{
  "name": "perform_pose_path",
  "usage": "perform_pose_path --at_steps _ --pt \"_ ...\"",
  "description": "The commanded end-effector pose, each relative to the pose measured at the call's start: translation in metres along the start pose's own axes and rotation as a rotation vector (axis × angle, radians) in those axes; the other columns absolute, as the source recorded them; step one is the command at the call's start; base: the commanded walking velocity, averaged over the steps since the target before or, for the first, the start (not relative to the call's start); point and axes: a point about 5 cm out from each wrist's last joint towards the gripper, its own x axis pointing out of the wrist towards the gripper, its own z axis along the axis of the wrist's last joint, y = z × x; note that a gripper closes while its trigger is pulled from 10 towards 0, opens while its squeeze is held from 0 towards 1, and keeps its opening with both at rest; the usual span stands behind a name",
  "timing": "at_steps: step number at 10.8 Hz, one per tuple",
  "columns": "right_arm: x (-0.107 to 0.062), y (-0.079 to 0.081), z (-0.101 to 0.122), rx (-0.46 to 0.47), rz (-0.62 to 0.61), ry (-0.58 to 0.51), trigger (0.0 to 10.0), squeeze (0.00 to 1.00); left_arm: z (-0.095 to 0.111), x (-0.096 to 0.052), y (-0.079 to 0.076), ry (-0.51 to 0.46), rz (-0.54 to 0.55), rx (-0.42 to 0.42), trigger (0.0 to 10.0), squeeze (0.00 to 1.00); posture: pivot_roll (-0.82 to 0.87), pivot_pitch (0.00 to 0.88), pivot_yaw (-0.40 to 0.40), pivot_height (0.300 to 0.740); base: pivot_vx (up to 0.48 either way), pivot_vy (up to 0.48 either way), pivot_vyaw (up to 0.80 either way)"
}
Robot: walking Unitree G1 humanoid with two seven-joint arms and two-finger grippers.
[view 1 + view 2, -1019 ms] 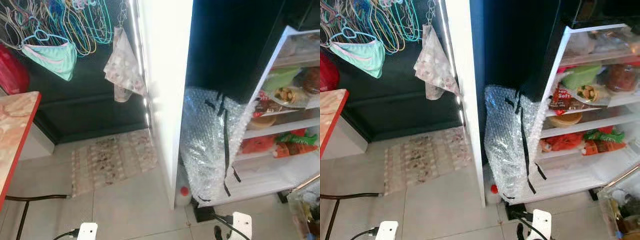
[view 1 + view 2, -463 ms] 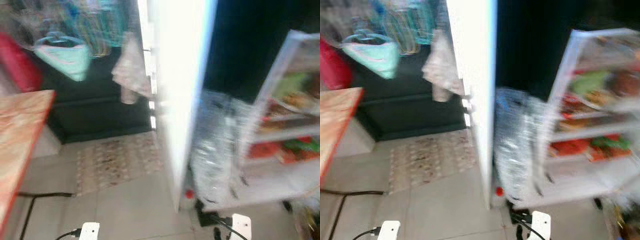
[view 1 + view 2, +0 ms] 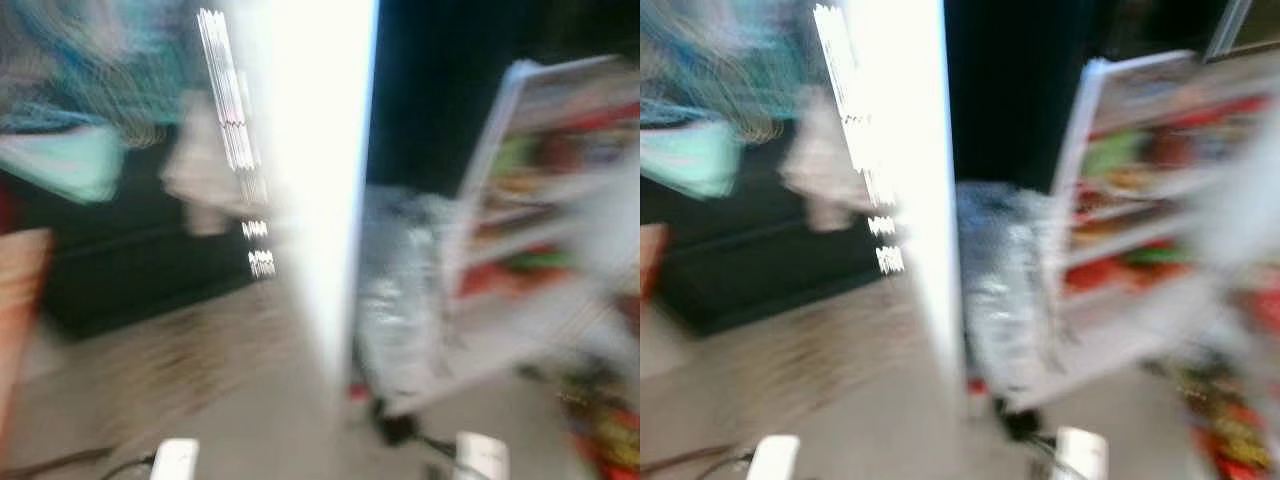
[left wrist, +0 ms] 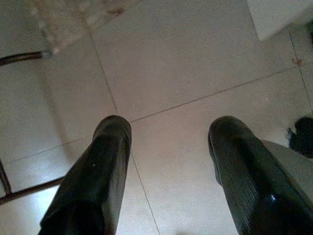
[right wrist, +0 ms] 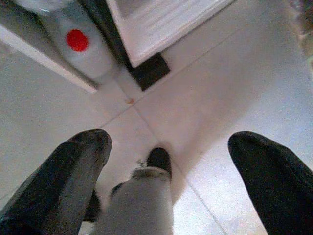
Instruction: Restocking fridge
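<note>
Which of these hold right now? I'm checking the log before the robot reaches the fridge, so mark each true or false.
1. The left end effector is open over bare floor tiles. True.
2. The right end effector is shut on a bottle. False: it is open and holds nothing.
3. The fridge door stands open with food on its shelves. True.
4. A red-capped bottle lies on the floor by the fridge's foot. True.
5. The head views are sharp. False: both are blurred.
</note>
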Motion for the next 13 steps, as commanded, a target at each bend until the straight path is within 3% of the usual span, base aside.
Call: perform_pose_path --at_steps 1,5,11,13 --pt "-0.0004 -0.0073 -0.0006 0.002 -0.020 0.003 10.0 0.00 -0.0030 -0.0001 -0.0041 0.013 -0.010 0.002 10.0 0.00 0.03 0.021 0.067 0.740 0.000 0.000 -0.79" --pt "-0.0004 -0.0071 -0.0009 -0.005 -0.016 0.005 10.0 0.00 -0.0016 0.0004 -0.0062 0.009 -0.011 -0.003 10.0 0.00 0.02 0.031 0.064 0.740 0.000 0.000 -0.79" --pt "-0.0005 -0.0077 -0.0008 -0.017 -0.014 0.004 10.0 0.00 -0.0019 0.0005 -0.0072 0.015 -0.008 -0.002 10.0 0.00 0.02 0.037 0.062 0.740 0.000 0.000 0.00" --pt "-0.0007 -0.0077 -0.0018 -0.014 -0.015 0.006 10.0 0.00 -0.0009 0.0008 -0.0081 0.014 -0.010 0.000 10.0 0.00 0.02 0.036 0.064 0.740 0.000 0.379 0.00"
